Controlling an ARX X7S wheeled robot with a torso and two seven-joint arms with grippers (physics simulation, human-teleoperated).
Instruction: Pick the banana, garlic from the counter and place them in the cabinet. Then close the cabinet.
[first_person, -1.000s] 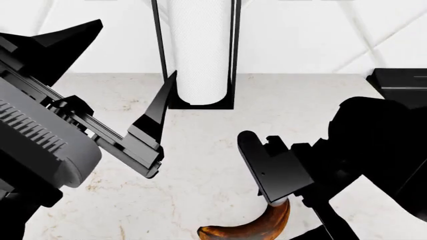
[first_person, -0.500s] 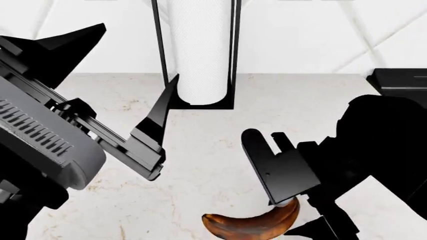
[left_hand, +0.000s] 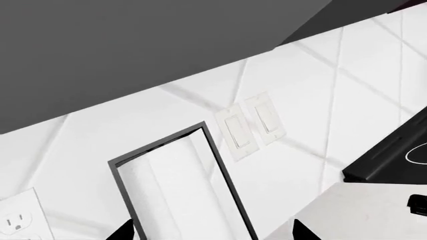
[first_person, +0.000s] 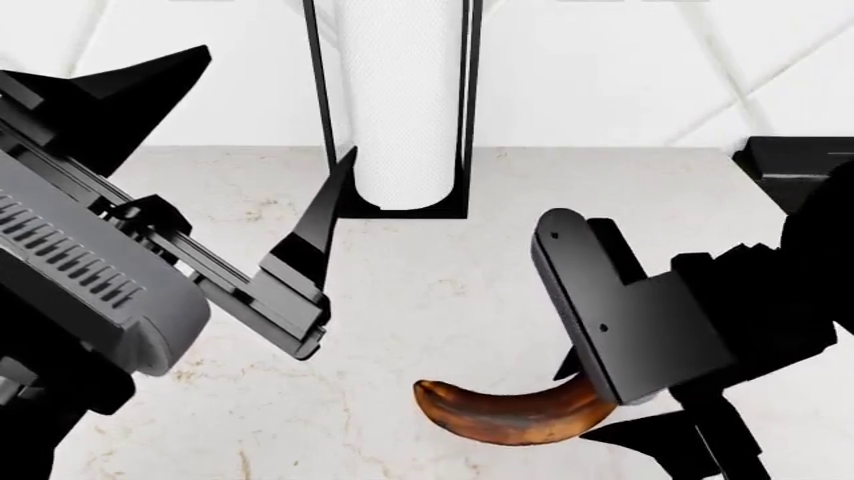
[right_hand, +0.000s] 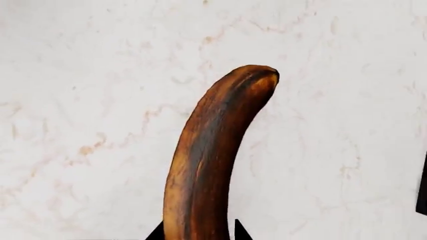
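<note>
The banana (first_person: 501, 412) is dark brown with orange patches. My right gripper (first_person: 607, 400) is shut on one end of it and holds it above the white counter (first_person: 427, 290). In the right wrist view the banana (right_hand: 207, 165) sticks out from between the two fingertips, with the counter (right_hand: 80, 100) behind it. My left gripper (first_person: 254, 180) is open and empty, raised at the left in front of the paper-towel roll (first_person: 400, 100). In the left wrist view its two fingertips stand far apart either side of the roll (left_hand: 177, 195). The garlic is out of view; the cabinet's dark grey underside shows at the top of the left wrist view.
The paper-towel roll in its black frame stands at the back of the counter against the white tiled wall (first_person: 601, 70). A black cooktop (first_person: 801, 165) lies at the right, also in the left wrist view (left_hand: 393, 155). Light switches (left_hand: 250, 125) and an outlet (left_hand: 17, 220) are on the wall.
My right gripper has risen and moved right with the banana in it; the banana has lifted off the counter and shows more fully. The left arm has barely moved.
</note>
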